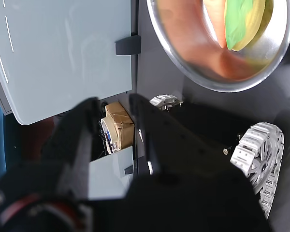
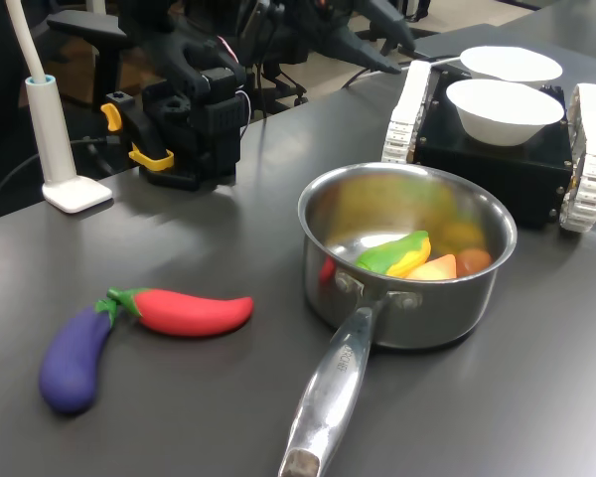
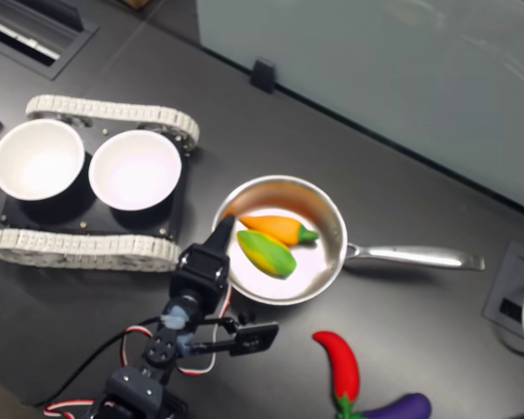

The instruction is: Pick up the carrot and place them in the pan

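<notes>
Carrot (image 3: pixel 279 228) already in the pan (image 3: pixel 332 229); arm raised by the rim.

In the second exterior view the carrot lies on the pan floor, green stem toward the handle (image 3: pixel 415 257), just beside a yellow-green vegetable (image 3: pixel 264 252); the gripper (image 3: pixel 224 229) hangs over the pan's edge on the second exterior view's left, and its jaws look empty in the wrist view, standing only a little apart; the chili (image 2: pixel 191 311) and eggplant (image 2: pixel 73 359) rest on the table, well apart from the pan; the carrot is likely light, stiff, smooth plastic, so it may slip; if regrasped, take it across the thick middle, not the taper; the task looks done.
</notes>
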`<action>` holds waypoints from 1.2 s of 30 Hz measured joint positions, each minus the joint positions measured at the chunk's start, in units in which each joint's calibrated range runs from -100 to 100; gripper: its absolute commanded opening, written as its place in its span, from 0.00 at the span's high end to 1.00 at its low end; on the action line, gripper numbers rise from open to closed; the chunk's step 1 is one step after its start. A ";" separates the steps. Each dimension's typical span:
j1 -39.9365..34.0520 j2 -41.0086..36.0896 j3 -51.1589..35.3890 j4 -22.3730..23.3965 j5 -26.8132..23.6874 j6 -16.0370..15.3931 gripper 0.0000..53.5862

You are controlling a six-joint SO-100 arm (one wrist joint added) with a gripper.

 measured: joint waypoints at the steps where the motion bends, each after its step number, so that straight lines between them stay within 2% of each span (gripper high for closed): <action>1: 0.22 -0.93 0.27 0.34 -0.05 0.00 1.00; 26: -0.88 -18.94 12.67 9.52 -0.93 0.09 1.00; 36: 0.11 -22.81 18.64 12.92 -0.93 -1.01 1.00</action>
